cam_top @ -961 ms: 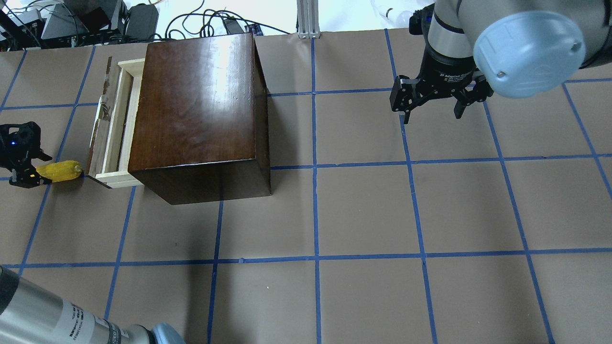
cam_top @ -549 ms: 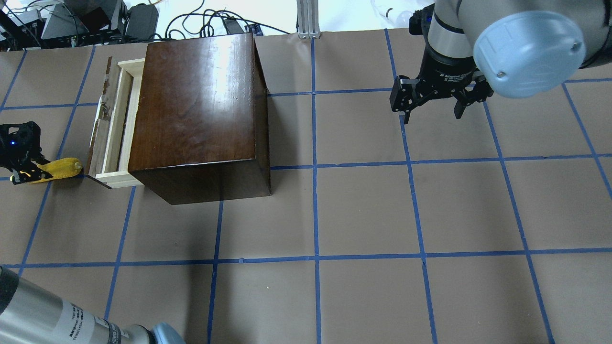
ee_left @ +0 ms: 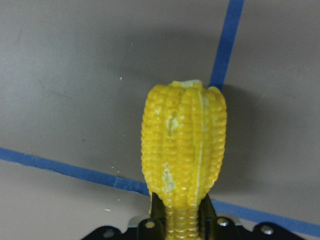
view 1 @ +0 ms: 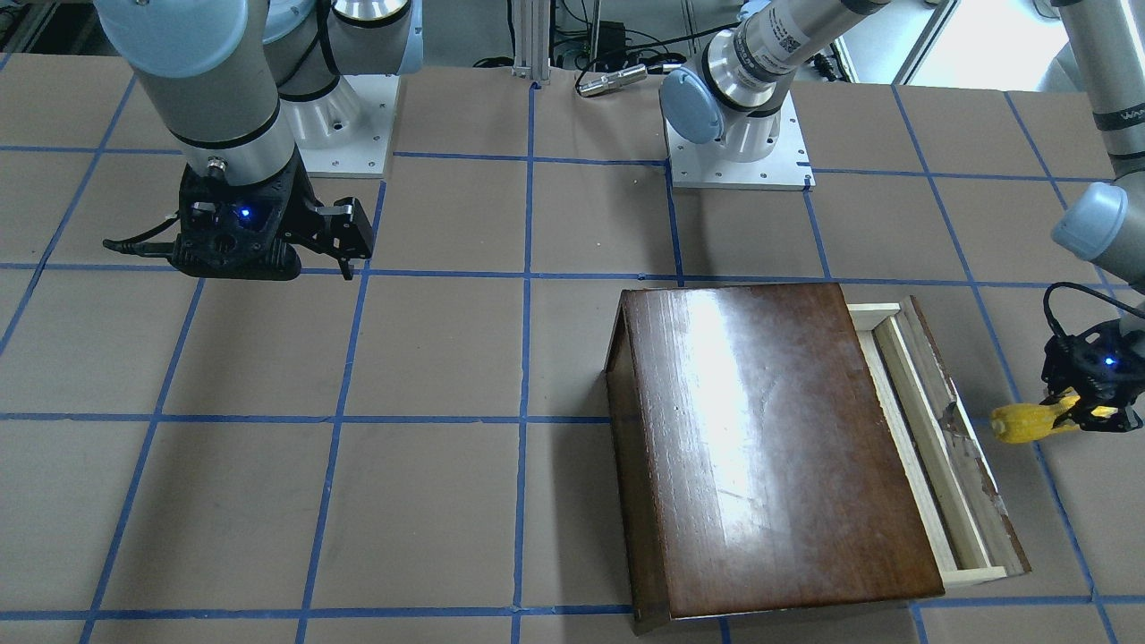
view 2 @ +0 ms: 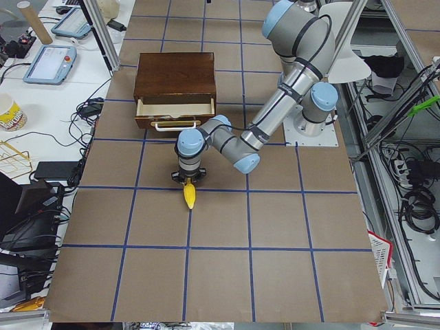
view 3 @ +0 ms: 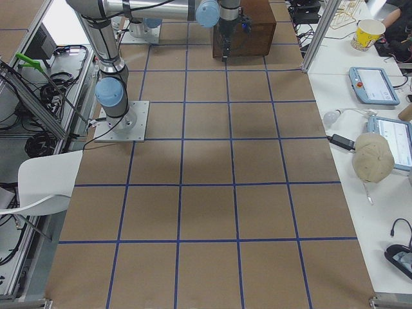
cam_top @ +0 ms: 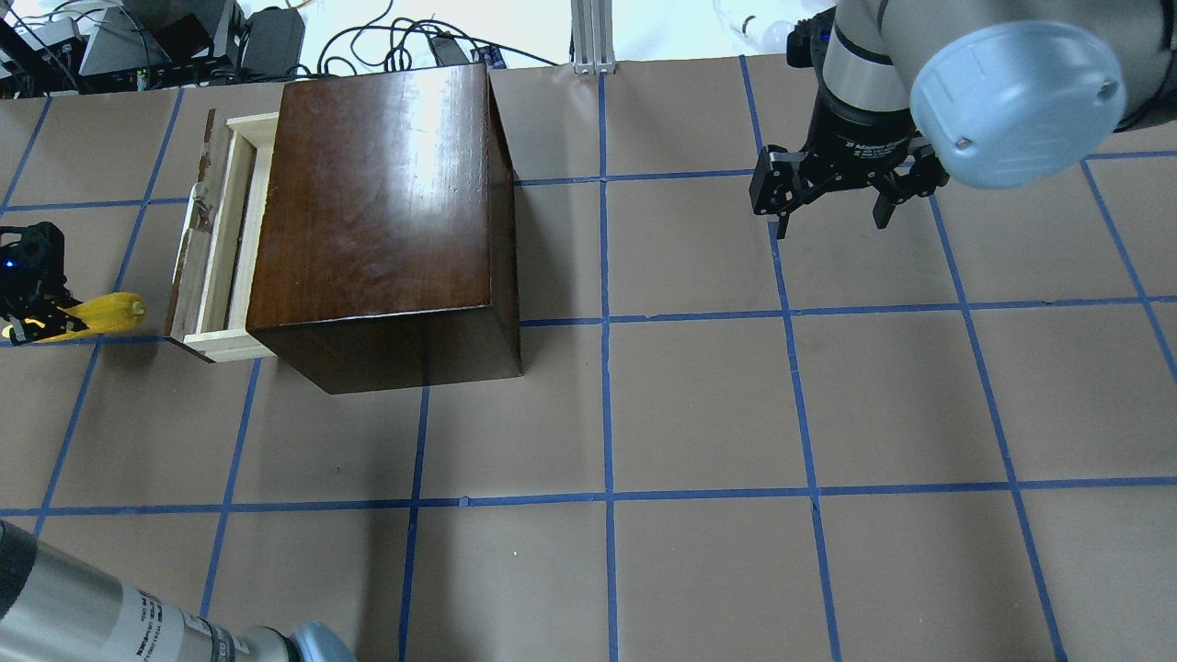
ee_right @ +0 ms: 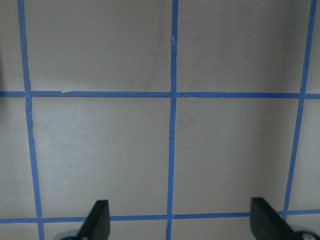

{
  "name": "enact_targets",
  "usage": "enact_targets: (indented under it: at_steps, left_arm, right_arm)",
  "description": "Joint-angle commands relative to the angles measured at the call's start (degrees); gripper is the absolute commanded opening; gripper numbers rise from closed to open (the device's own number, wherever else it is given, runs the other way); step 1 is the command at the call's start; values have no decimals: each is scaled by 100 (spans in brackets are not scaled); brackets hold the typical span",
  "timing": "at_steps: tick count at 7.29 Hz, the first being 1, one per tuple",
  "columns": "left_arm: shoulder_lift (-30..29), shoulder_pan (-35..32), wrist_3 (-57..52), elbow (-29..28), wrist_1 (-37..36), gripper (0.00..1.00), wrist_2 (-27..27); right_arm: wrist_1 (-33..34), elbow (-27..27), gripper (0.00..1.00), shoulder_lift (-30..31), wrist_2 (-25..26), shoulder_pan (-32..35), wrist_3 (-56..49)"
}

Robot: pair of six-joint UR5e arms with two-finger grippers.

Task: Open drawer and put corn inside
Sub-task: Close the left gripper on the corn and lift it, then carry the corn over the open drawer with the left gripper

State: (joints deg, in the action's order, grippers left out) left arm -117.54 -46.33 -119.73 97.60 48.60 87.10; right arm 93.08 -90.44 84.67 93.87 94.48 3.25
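Corn [cam_top: 110, 313], clamped endwise in the left hand [cam_top: 48, 322], pointed lengthwise toward the open drawer [cam_top: 221, 248] at 3 o'clock, while the distant right hand [cam_top: 832, 221] hung spread, empty.

the right gripper [cam_top: 830, 219] is carrying pale print on its collar — "adaptive" is reading clearly; the left arm's sticker [cam_top: 152, 623] is showing only blur.

Arm tubes [view 1: 215, 98] silver-grey; joint caps [cam_top: 1016, 101] pale blue, round. Left gripper [view 1: 1069, 413] and right gripper [cam_top: 832, 219] black, blue lamps lit.
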Motion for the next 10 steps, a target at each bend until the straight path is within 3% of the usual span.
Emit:
enact_targets:
  at_steps: [1, 3, 5, 6, 7, 10]
  left_arm:
    - [378, -34, 1057, -91, 210, 0, 78]
    - [660, -243, 2002, -668, 1034, 0, -87]
    - [898, -638, 3677, -1573, 2447, 0, -44]
    - [934, -954, 4241, -1890, 2783, 0, -36]
    - [969, -1287, 5187, -2137, 3091, 0, -9]
    - [925, -1974, 7824, -2201, 3120, 0, 228]
  right_arm:
    - [0, 0, 100, 6, 0, 0, 0]
    - [0, 9, 100, 6, 0, 0, 0]
    - [0, 0, 100, 6, -9, 0, 0]
    - [0, 0, 100, -3, -9, 0, 0]
    - [0, 0, 100, -3, -17, 0, 0]
    - [0, 9, 100, -3, -9, 0, 0]
